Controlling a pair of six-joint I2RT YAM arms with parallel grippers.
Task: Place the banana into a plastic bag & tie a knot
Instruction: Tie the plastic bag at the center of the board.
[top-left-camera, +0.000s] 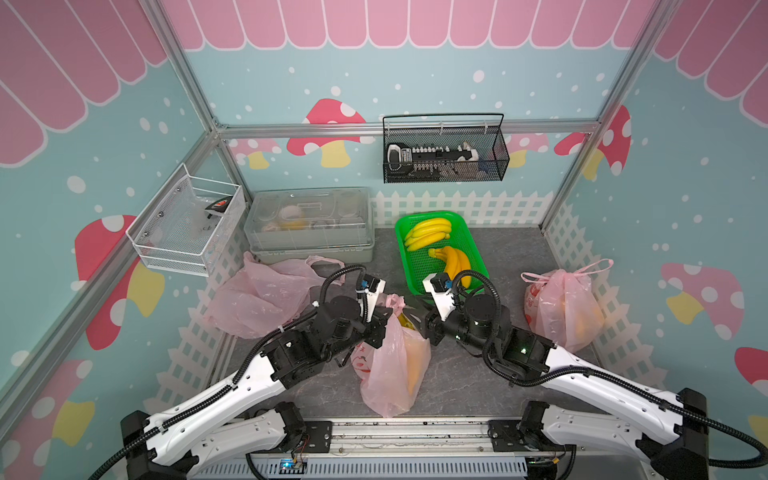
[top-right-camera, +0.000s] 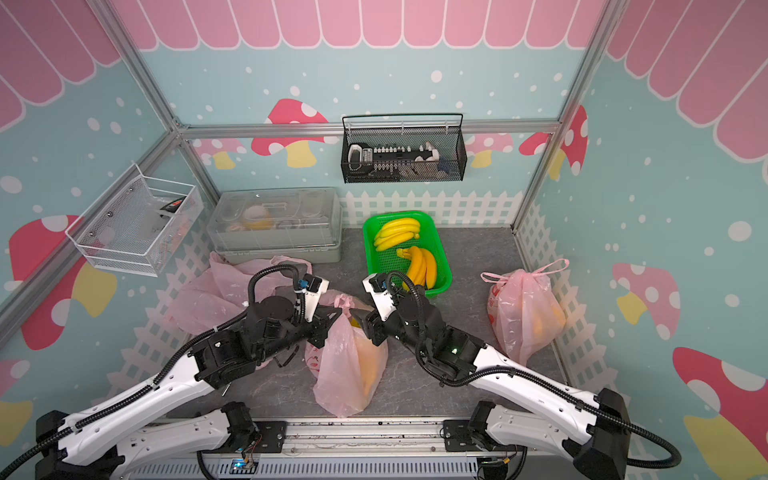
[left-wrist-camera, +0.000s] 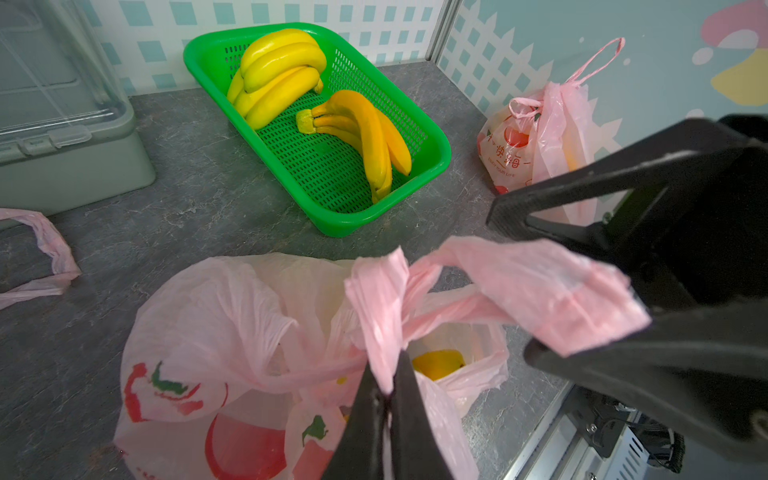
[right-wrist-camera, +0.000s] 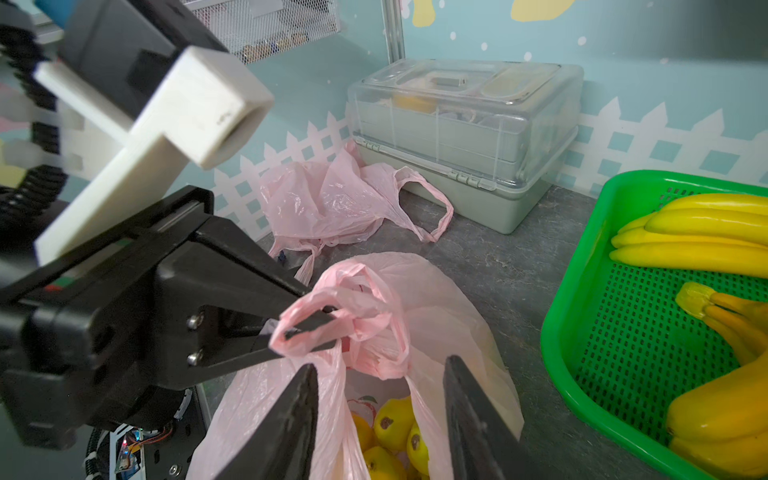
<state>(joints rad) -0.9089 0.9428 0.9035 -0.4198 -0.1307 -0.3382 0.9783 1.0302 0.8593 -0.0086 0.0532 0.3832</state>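
Inward, raised, left gripper (left-wrist-camera: 386, 392) pinching bag handle (left-wrist-camera: 376, 303)

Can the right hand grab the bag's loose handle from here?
Likely yes: the right hand is open, the loose handle lying just ahead of its fingertips; left hand only pinches the other handle.

Lighting bright, even, diffuse; shadows faint. Both top views bow at edges. Right wrist view: near white camera housing (right-wrist-camera: 195, 104) blurred, upper corner dim.

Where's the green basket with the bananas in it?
In both top views the green basket sits at the back of the table, right of centre, close to the white fence, between the clear-lidded box and the tied pink bag.
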